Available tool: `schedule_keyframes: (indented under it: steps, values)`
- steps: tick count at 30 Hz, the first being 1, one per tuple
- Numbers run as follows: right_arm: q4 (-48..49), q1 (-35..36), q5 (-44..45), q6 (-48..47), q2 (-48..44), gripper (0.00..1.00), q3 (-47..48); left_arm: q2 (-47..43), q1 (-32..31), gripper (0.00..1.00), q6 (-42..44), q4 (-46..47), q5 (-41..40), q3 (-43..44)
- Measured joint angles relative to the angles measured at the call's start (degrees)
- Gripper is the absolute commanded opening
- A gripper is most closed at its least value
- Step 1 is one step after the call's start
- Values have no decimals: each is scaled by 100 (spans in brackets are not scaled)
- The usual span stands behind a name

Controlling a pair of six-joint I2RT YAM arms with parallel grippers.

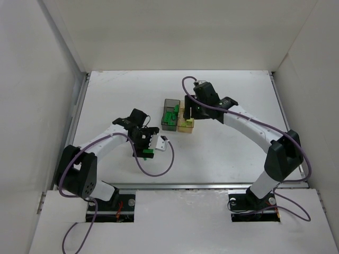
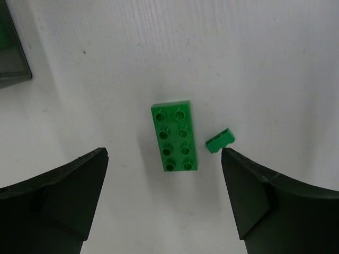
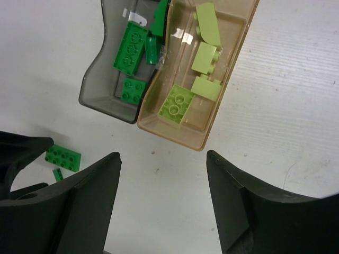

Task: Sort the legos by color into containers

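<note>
A dark green eight-stud lego (image 2: pixel 175 136) lies flat on the white table, with a tiny dark green lego (image 2: pixel 220 141) just in front of it. My left gripper (image 2: pixel 164 153) hovers open over them, one finger on each side, touching neither. The containers stand joined: the smoky grey bin (image 3: pixel 92 92) holds dark green legos (image 3: pixel 130 47) and the tan bin (image 3: pixel 175 138) holds lime legos (image 3: pixel 178 104). My right gripper (image 3: pixel 163 154) hangs open and empty above the tan bin. From the top, the left gripper (image 1: pixel 148 145) is left of the bins (image 1: pixel 170 119) and the right gripper (image 1: pixel 192 111) is above them.
The two loose green legos (image 3: pixel 63 157) and the left gripper's dark fingers (image 3: pixel 21 153) show at the lower left of the right wrist view. White walls enclose the table on three sides. A purple cable loops beside the left arm (image 1: pixel 159 169).
</note>
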Motion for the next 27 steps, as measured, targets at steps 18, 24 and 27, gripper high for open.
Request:
schedule_keyframes:
  steps: [18, 24, 27]
  values:
    - [120, 0, 52, 291, -514, 71, -680, 367, -627, 71, -1709, 1078, -376, -505]
    - [160, 0, 72, 348, -518, 71, -710, 466, -629, 21, -1805, 1320, -442, -485]
    - [162, 0, 103, 361, -527, 71, -748, 503, -632, 0, -1801, 1349, -450, -452]
